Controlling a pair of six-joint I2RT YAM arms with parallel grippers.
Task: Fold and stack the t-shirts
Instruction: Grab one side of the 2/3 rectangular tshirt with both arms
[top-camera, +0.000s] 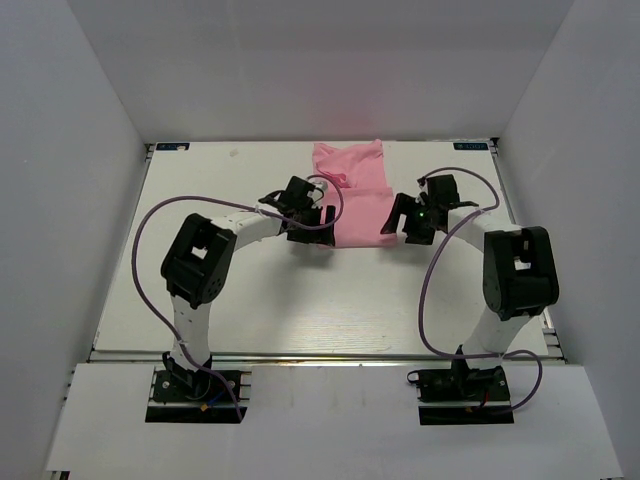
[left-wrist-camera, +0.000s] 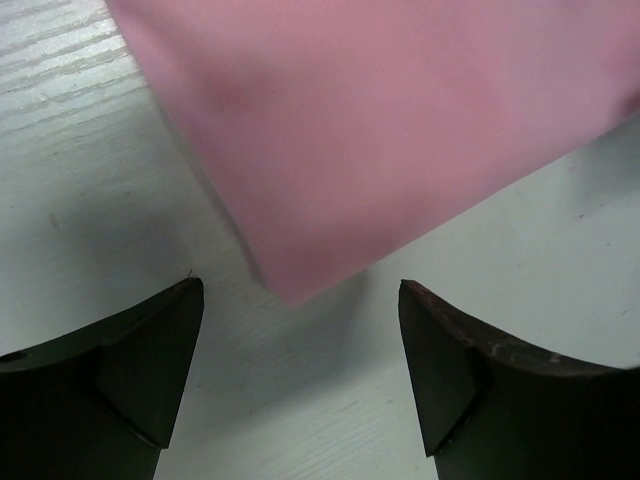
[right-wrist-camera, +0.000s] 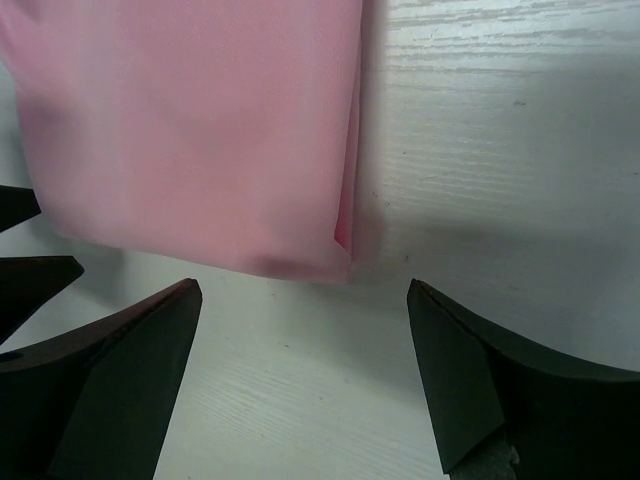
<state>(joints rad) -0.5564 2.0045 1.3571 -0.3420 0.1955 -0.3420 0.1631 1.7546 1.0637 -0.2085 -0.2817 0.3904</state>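
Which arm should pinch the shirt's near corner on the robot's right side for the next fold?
Right. The right fingers are open and straddle that corner of the shirt. The left fingers, also open, frame the opposite near corner, across the shirt's width.

White links, blk joints, purple cables, blk fingers
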